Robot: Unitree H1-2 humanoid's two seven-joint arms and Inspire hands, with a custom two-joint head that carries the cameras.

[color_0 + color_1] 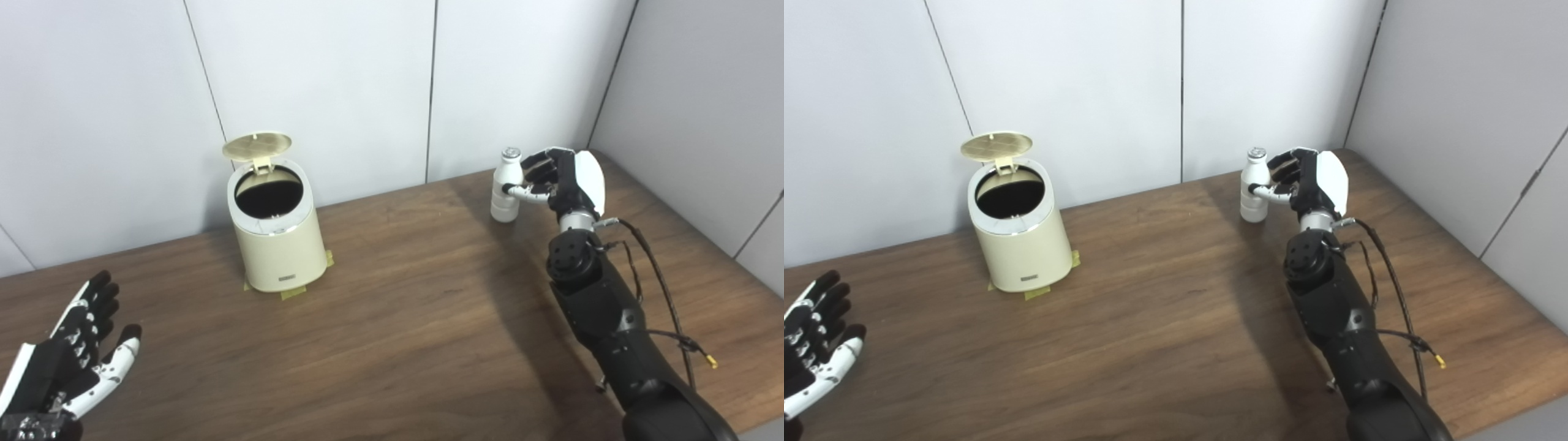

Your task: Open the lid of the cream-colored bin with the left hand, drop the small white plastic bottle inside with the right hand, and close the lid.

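Left robot hand (67, 361) empty, fingers spread; right robot hand (560, 177) grasps bottle (507, 187), far from open-lidded bin (277, 229).

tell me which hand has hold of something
The right hand: its fingers are wrapped round the small white bottle at the far right of the table. The left hand is open and empty, near the front left edge.

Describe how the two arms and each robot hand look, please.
The right robot hand has black fingers and a smooth white back shell; its arm is glossy black, with thin dark cables and a small yellow connector. The left robot hand is black with white patches and small dots.
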